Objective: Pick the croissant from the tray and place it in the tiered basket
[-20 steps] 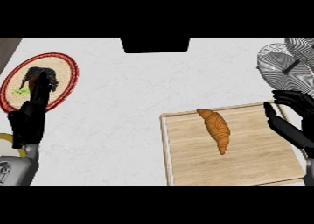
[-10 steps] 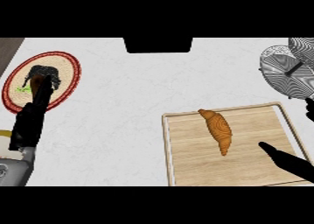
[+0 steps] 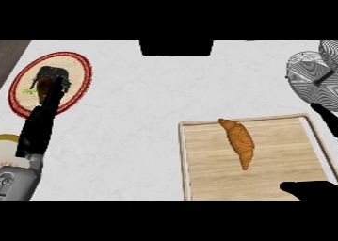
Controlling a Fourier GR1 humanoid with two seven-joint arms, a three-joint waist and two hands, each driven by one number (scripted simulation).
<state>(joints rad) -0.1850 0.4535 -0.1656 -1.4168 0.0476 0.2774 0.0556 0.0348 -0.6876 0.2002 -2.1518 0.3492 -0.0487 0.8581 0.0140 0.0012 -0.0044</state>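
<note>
A golden-brown croissant [image 3: 238, 142] lies lengthwise on the wooden tray [image 3: 286, 155] at the lower right. My right hand [image 3: 330, 121] is open at the tray's right edge. Its fingers stretch along the tray's far right side, and the thumb [image 3: 311, 189] lies over the tray's near right corner. It is right of the croissant and apart from it. The wire tiered basket [image 3: 316, 77] stands at the upper right, partly cut off by the view's edge. My left hand [image 3: 41, 123] rests open at the left, its fingers up over a plate.
A red-rimmed plate [image 3: 79, 70] with a dark item and a bit of green sits at the upper left. A yellow plate's rim [image 3: 4, 139] shows at the left edge. A dark block [image 3: 176, 47] stands at the counter's back.
My right hand has dropped lower and spread, its thumb now over the tray's near right corner. The croissant has not moved. The left hand stays nearly still.
</note>
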